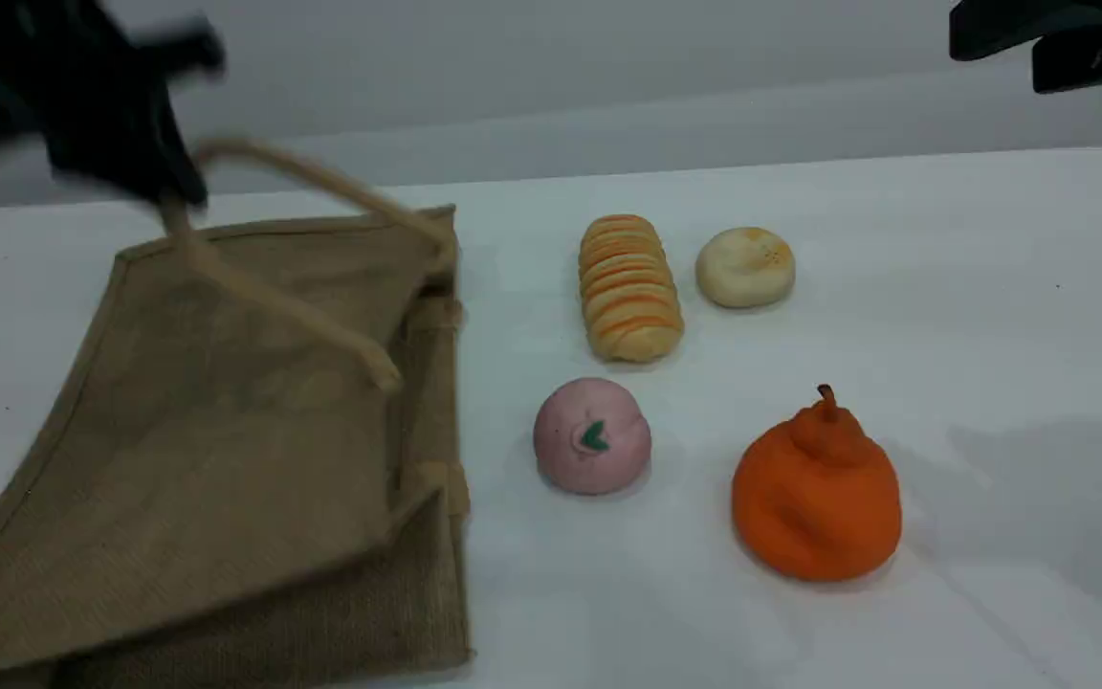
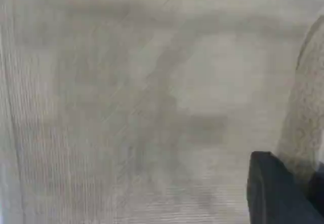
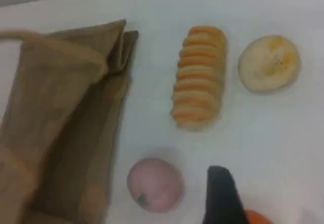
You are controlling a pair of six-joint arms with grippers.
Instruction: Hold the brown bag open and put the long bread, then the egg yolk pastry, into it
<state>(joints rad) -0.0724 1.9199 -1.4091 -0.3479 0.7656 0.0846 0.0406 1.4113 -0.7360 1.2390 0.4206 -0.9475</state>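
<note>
The brown bag (image 1: 226, 431) lies at the left of the white table, its mouth toward the food. My left gripper (image 1: 173, 187), motion-blurred, is shut on one beige handle (image 1: 321, 182) and holds it up off the table, raising the bag's upper side. The long bread (image 1: 629, 287) and the egg yolk pastry (image 1: 745, 267) lie side by side right of the bag, untouched. My right gripper (image 1: 1039, 43) hangs open at the top right, far above them. In the right wrist view the bag (image 3: 66, 122), long bread (image 3: 199, 77) and pastry (image 3: 269, 63) show beyond one fingertip (image 3: 220, 193).
A pink ball with a green mark (image 1: 592, 435) and an orange pear-shaped fruit (image 1: 817, 493) sit in front of the bread and pastry. The left wrist view is blurred: pale surface, woven fabric (image 2: 306, 117) at the right, one dark fingertip (image 2: 273, 188).
</note>
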